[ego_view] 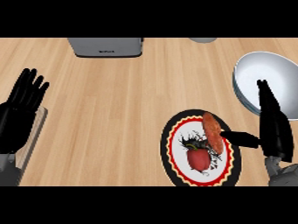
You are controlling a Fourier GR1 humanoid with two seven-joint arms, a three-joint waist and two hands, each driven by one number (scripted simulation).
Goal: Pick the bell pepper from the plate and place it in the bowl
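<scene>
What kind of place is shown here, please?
Probably a kitchen counter: a light wooden counter top carries a grey appliance, perhaps a toaster, a patterned plate with a red bell pepper, and a pale bowl.

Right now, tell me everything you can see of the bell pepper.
The bell pepper is red and glossy, with a greenish stem end towards the upper left. It lies on the patterned plate, near its centre, beside an orange-brown food piece. The right hand is open to its right, thumb reaching towards the food piece.
</scene>
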